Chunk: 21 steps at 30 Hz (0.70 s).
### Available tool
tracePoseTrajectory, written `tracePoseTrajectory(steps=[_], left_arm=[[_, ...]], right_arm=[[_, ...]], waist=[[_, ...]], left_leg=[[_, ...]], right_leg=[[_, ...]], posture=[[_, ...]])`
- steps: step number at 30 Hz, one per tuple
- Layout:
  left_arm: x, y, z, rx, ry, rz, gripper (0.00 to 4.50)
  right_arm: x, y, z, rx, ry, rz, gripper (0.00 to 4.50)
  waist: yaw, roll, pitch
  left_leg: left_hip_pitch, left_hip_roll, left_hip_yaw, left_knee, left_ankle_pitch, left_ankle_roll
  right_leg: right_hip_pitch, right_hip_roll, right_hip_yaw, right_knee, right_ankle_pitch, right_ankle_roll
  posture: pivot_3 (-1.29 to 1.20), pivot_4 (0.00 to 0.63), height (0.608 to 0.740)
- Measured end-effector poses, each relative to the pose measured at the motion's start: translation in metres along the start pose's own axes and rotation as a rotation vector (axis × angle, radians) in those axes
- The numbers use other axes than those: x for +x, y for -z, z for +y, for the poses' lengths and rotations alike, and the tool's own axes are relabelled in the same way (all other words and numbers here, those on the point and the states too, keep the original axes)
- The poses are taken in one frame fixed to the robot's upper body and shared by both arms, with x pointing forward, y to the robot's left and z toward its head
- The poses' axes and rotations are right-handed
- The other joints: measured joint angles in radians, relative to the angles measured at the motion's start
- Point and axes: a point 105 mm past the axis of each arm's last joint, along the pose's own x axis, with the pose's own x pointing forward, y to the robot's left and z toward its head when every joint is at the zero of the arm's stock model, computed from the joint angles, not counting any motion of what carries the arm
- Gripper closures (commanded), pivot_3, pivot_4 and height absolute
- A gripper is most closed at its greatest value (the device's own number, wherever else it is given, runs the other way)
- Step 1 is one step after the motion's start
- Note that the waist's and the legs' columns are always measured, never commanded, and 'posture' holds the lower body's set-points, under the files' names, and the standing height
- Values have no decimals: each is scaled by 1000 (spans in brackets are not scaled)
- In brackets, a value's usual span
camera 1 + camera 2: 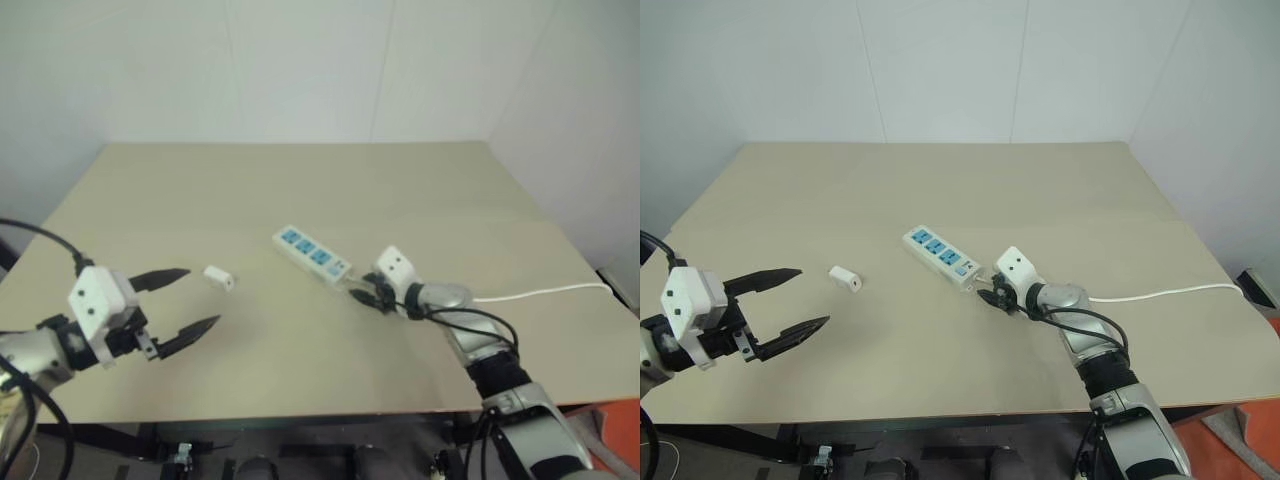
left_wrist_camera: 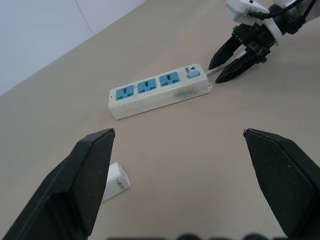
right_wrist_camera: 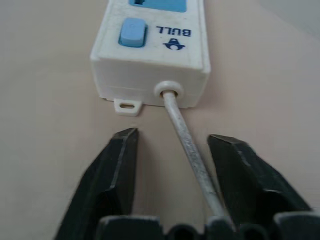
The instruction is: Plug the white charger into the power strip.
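Beige table point(image 1: 300, 190) against plain white walls point(image 1: 300, 60). Power strip point(image 1: 312, 253) mid-table, white charger point(image 1: 219, 277) lying apart, near left gripper point(image 1: 188, 300), jaws wide, empty. Right gripper point(image 3: 172, 150) half-open astride cord point(image 3: 192, 155) at strip's switch end, not gripping.

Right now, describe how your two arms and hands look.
Each hand, left hand and right hand, has a white box-shaped body and two black tapering fingers. Black cables loop along both arms. The right forearm is silver-grey metal with a black ribbed section.
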Motion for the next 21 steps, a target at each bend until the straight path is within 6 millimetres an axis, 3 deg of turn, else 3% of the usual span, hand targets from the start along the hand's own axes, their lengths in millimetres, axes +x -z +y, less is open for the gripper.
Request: tracePoseTrajectory(steps=[4,6,12,15,16,21], left_arm=[[0,0,0,3,0,-2,0],[0,0,0,3,1,-2,0],[3,0,-1,3,7,-7,0],[5,1,-1,-6,15,-10,0],[6,2,0,-7,16,-10,0],[7,3,0,-9,17,-8,0]], right_arm=[[-3,-1,6,-21,-31,-6,4070],[-9,1,13,-42,-62,-11,4492],[-38,12,47,-44,-262,-55,4492],[-45,16,54,-67,-296,-65,4492],[-45,15,53,-75,-289,-75,3788],[-45,15,36,-119,-164,-141,2095]], waist=[[1,0,0],[2,0,0],[0,0,0],[-2,0,0],[-3,0,0],[3,0,0]], left_leg=[[-1,0,0,0,0,0],[-1,0,0,0,0,0],[0,0,0,0,0,0],[1,0,0,0,0,0],[1,0,0,0,0,0],[-1,0,0,0,0,0]], right_leg=[[0,0,0,0,0,0],[-1,0,0,0,0,0],[0,0,0,0,-2,3],[0,0,0,0,-4,6],[0,0,0,0,-4,6],[-1,0,0,-1,-3,4]], posture=[[0,150,740],[0,150,740],[0,150,740],[0,150,740],[0,150,740],[0,150,740]])
